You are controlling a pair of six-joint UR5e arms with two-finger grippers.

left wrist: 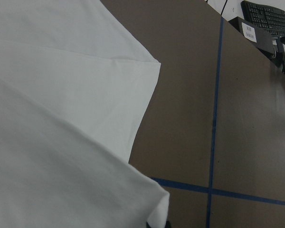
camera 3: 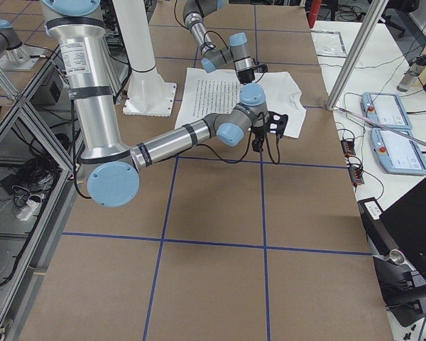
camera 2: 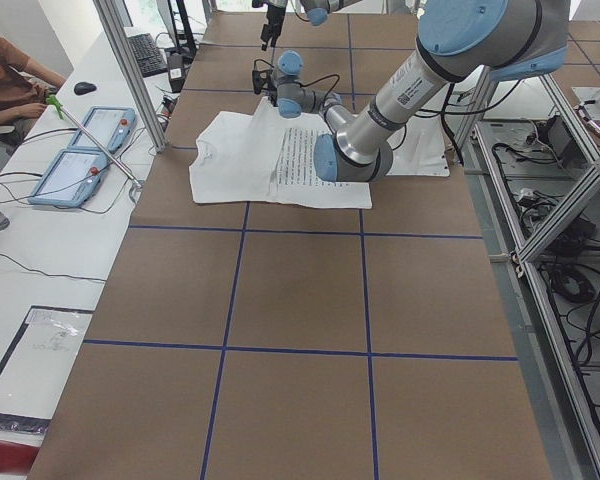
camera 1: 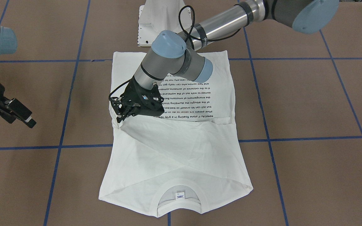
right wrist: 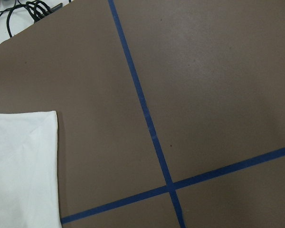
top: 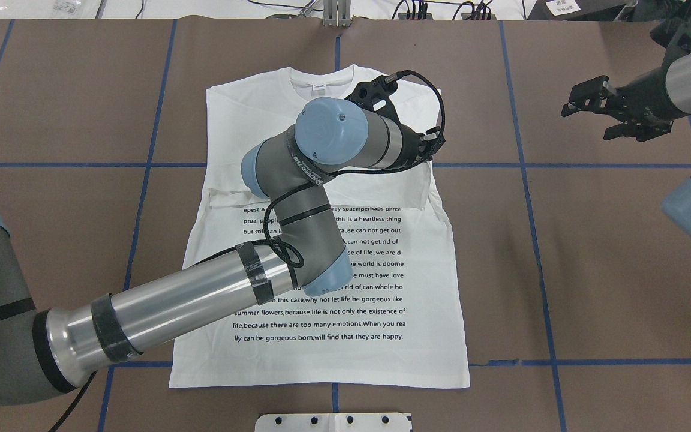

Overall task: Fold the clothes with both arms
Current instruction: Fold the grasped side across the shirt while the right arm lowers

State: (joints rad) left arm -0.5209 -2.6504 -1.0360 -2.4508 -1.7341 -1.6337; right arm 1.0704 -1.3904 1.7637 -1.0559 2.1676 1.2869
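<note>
Your T-shirt (camera 1: pixel 174 150) lies flat on the worktop (camera 1: pixel 309 103), print up. Its long axis runs straight away from the robot, with the hem just beside the white pedestal base (camera 1: pixel 156 28) and the collar (camera 1: pixel 178 182) at the far, operators' end. Both sleeves are laid inward and cross over the chest. What matters for your next move is that the left tool (camera 1: pixel 122 116) reaches right across the garment. It sits on the side edge that faces the robot's right, about midway along the length, where the crossed sleeve ends. Its fingers look clenched on that bit of cloth. The wrist view cuts the tips off at its bottom edge, though, so treat the grip as likely, not certain. The right tool (top: pixel 588 119) is spread and empty. It hangs over bare worktop well apart from the shirt, off that same side, so that edge is on its side of the shirt even though the left tool is the one on it. Mind the left arm (top: pixel 201 300): its forearm and wrist hang over the printed text (top: pixel 345 312) and cover much of the body. Any fold along the long axis probably needs that arm clear of the cloth first. Nothing else lies near the shirt but blue tape lines (camera 1: pixel 62 94).
</note>
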